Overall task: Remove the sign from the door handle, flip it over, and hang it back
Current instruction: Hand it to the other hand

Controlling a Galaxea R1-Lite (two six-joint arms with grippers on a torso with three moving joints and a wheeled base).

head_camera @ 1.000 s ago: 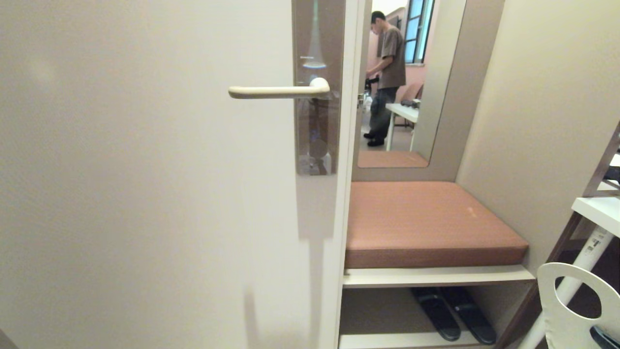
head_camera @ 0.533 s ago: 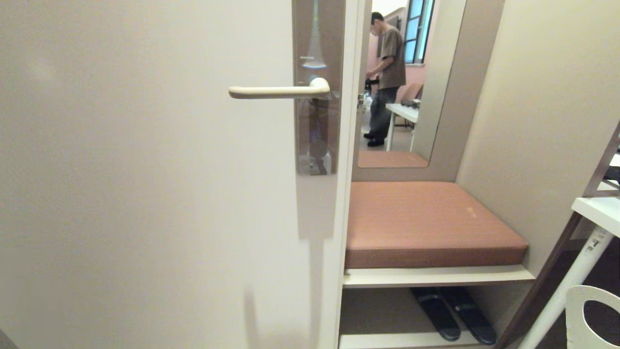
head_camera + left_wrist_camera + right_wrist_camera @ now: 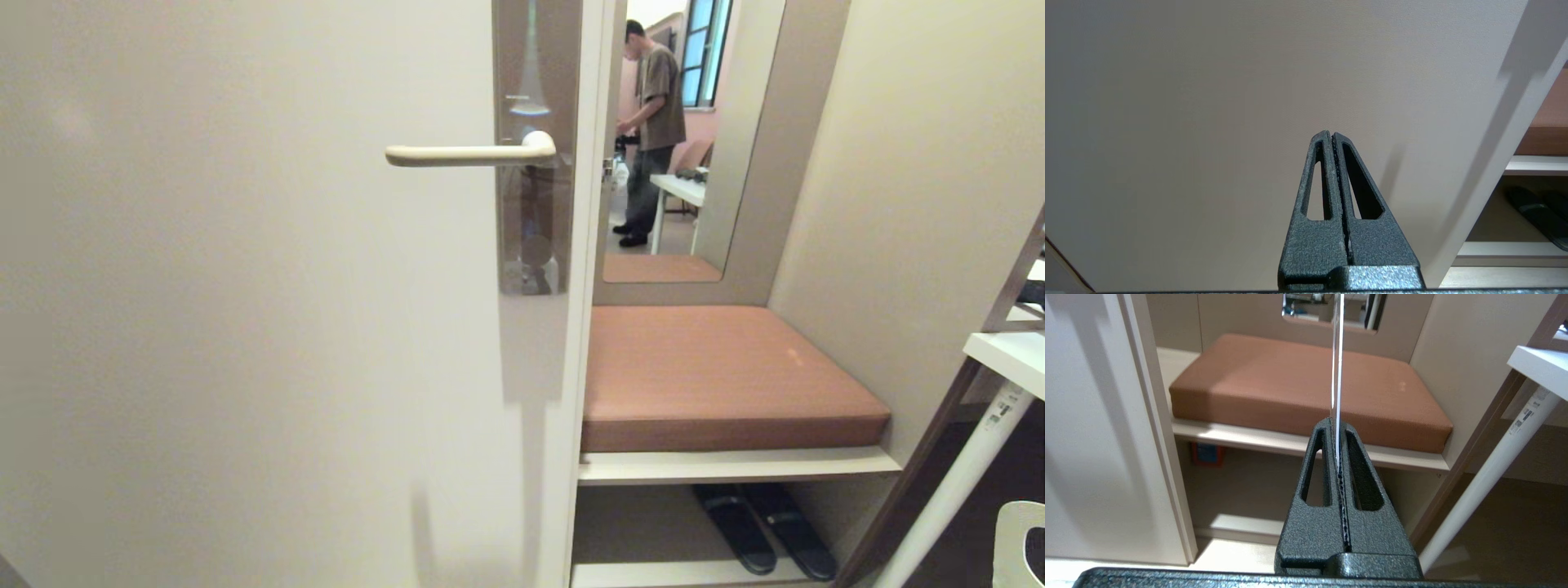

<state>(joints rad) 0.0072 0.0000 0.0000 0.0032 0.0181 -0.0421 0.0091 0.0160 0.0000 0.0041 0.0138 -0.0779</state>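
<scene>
My right gripper [image 3: 1337, 428] is pinching the sign [image 3: 1336, 355] edge-on, probably its white face peeking at the head view's lower right corner [image 3: 1020, 543]. My left gripper [image 3: 1331, 136] is hanging closed, empty. Beyond, the door handle [image 3: 469, 153] is standing bare.

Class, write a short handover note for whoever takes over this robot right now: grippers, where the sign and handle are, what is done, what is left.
Right gripper: shut on the sign, held edge-on, low at the robot's right in front of the bench.
Left gripper: shut, empty, parked facing the door.
Door handle: bare.
Done: sign taken off.
Left: hang it back; which face shows cannot be told.
</scene>
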